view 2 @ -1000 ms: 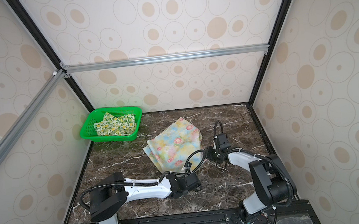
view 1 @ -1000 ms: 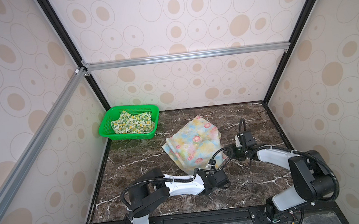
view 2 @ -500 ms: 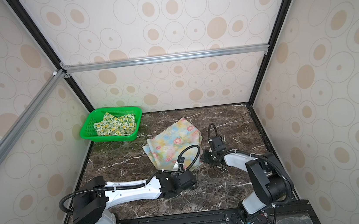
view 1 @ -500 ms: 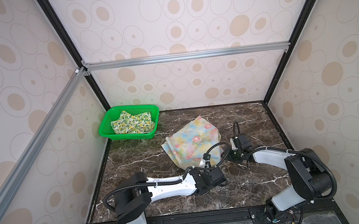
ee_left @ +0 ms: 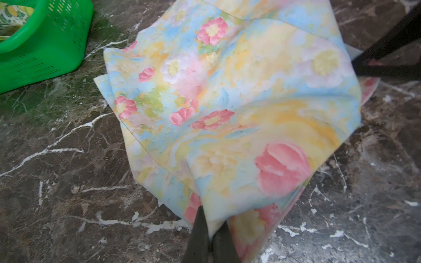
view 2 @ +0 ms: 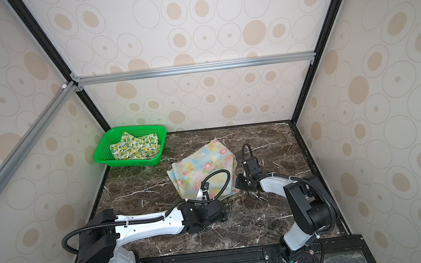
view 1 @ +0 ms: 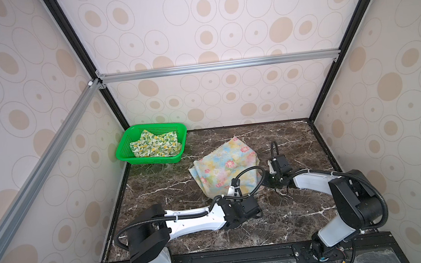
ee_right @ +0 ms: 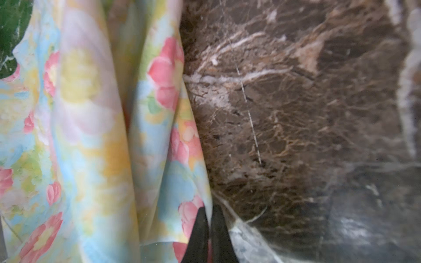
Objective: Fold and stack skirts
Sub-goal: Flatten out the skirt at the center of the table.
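Observation:
The pastel blue-yellow skirt with pink flowers (view 1: 222,164) (view 2: 202,166) lies partly folded on the dark marble table, in both top views. My left gripper (ee_left: 210,224) is shut on its near corner, and a fold of cloth rises from the pinch. My right gripper (ee_right: 209,217) is shut on the skirt's right-hand edge (ee_right: 177,182), low over the marble. The lemon-print skirt (view 1: 156,143) (view 2: 135,145) lies crumpled in the green basket (view 1: 123,153) (view 2: 100,157) at the back left. Both arms reach in from the front and meet at the skirt's near side.
The basket (ee_left: 45,45) stands a short way left of the floral skirt. Patterned walls and black frame posts close in the marble table (view 1: 292,209) on three sides. The left arm's cable (view 1: 248,172) loops over the skirt's near part.
My right gripper has gone from open to shut on the skirt's edge. The left arm has lifted its gripper and still holds the near corner.

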Robot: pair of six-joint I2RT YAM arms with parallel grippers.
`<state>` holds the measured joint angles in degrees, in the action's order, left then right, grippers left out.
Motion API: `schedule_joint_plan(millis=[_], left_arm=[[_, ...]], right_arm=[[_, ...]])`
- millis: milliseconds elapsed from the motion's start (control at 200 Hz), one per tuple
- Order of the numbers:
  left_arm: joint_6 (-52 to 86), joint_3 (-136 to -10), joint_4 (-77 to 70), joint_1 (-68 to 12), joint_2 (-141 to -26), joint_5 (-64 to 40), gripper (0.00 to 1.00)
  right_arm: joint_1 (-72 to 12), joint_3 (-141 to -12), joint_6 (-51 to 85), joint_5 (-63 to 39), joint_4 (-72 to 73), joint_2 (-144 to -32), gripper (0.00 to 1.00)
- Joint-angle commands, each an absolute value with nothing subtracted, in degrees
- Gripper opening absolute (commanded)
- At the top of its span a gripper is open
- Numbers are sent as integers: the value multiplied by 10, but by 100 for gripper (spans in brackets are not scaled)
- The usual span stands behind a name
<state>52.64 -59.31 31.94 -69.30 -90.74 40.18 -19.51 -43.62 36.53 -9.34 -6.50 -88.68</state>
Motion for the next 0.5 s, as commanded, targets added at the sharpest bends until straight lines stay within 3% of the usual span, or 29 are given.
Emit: schedule_joint_plan(millis=[0,220,340,490], left_arm=[[521,-631,310,-640,-849,455,0],[329,-701,157,-508,-746,461,0],[255,-779,141,-492,-745,486,0],[224,-799,141,-487,-737,494,0]], right_arm=[[-196,-508,342,-75,-128,-815,0],[-193,-680,301,-60,-221,-731,0],[-194,-755,294,-84,-270,-710,0],[-193,-761,304,-93,-270,-669,0]])
